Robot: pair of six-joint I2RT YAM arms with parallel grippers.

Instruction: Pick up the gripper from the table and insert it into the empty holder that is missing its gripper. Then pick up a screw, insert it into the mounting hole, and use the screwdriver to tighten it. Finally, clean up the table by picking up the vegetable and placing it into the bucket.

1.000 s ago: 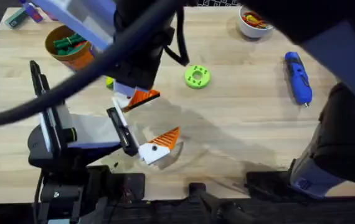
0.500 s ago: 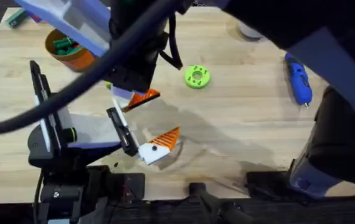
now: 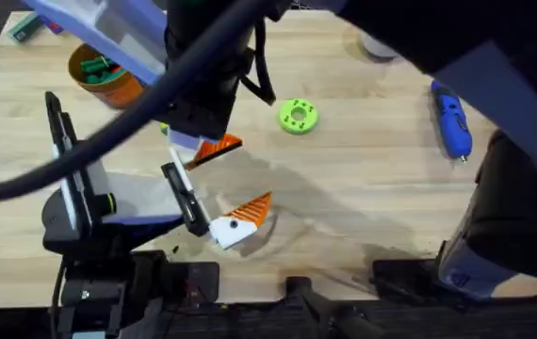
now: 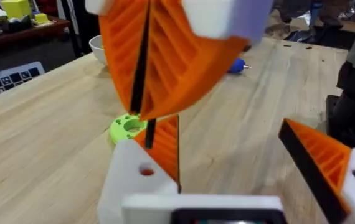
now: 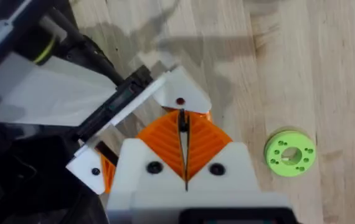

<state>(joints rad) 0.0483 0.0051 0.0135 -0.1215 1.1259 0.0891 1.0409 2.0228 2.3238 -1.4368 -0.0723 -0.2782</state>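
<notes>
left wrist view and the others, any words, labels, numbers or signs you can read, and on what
None can be read.
A black-and-white patterned marker sheet lies at the table's edge: squares, no letters.
No lettering is legible on the screwdriver, bucket or holder.

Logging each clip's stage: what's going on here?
The right tool, across on the left arm's side of the table, is shut on a thin dark piece, probably the screw. The left tool is open close by it. The green holder lies nearby with its centre open. The blue screwdriver lies on the table at the right, with no tool on it.
</notes>
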